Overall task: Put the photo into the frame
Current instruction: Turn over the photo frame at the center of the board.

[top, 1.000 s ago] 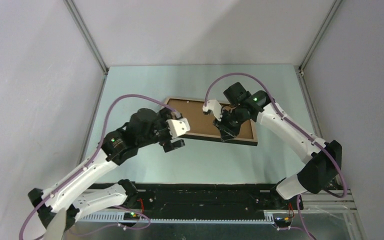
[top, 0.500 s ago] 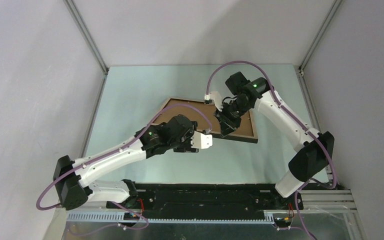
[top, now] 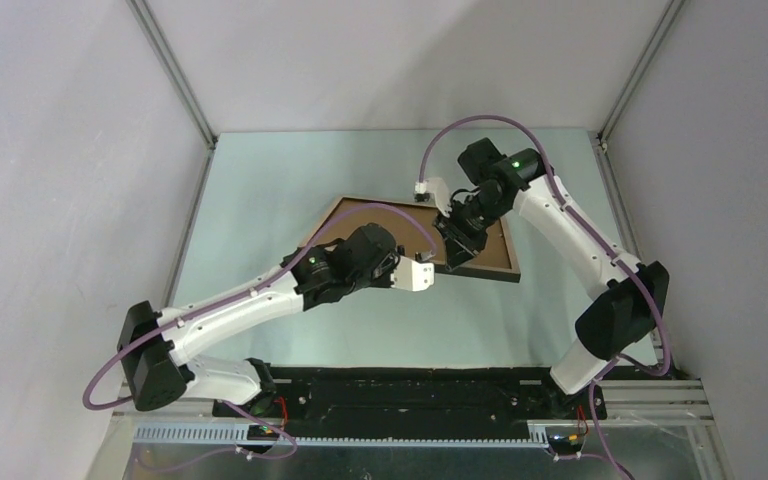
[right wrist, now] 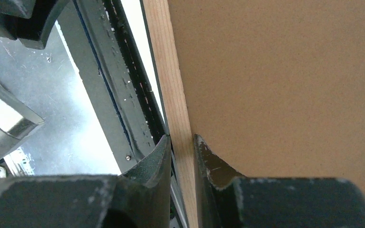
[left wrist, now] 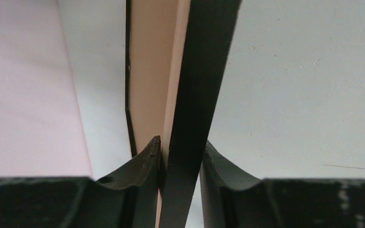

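**Both arms on the frame: keep it from twisting**

The left fingers (left wrist: 145, 161) are pinched on the rim of the thin rectangular picture frame (left wrist: 199, 71), black on the front and light wood on the back. One pad sits on each face, and the edge runs straight up between them. The right fingers (right wrist: 159, 156) are clamped on the light wood rail, right beside the plain brown backing board (right wrist: 275, 85) that fills the back. So both sets of fingers are gripping the frame.

From above, the two grips sit fairly near each other on the near side. The frame is over the middle of the pale green tabletop (top: 260, 180), brown back facing up. It looks tilted, but I can't tell if a corner is resting on the surface. I can't spot the photo anywhere. If it's in there, it's hidden under the board.

My read is that this is a two-handed carry or turn of the frame. A few things I'd watch to do it well:

- Move both arms as one. With grips this close together, any mismatch racks the thin rim.
- Keep the pinch on the rail, not creeping inward onto the board or the pane.
- Go slow on any tilt. I can't tell whether anything fastens that board, so it could slide out, along with whatever's beneath it.
- Set a long edge down first before either side lets go.
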